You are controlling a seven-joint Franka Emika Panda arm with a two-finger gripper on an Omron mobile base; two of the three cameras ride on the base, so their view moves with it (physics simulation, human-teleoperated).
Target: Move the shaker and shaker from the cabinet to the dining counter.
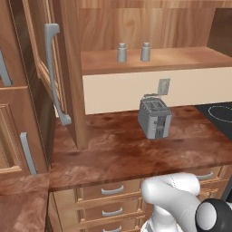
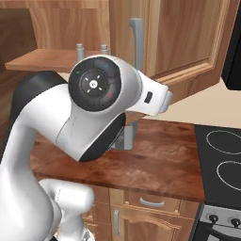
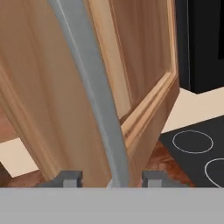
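Observation:
Two small grey shakers stand side by side on the shelf of the open cabinet. Their caps peek over my arm in the right base view. In the hand view my gripper is open, its fingertips standing either side of the long grey bar handle of the right cabinet door, with a gap on each side. The dining counter is out of view.
A grey toaster sits on the reddish worktop below the shelf. The left cabinet door with its handle stands swung open. A black cooktop lies to the right. Drawers run under the worktop.

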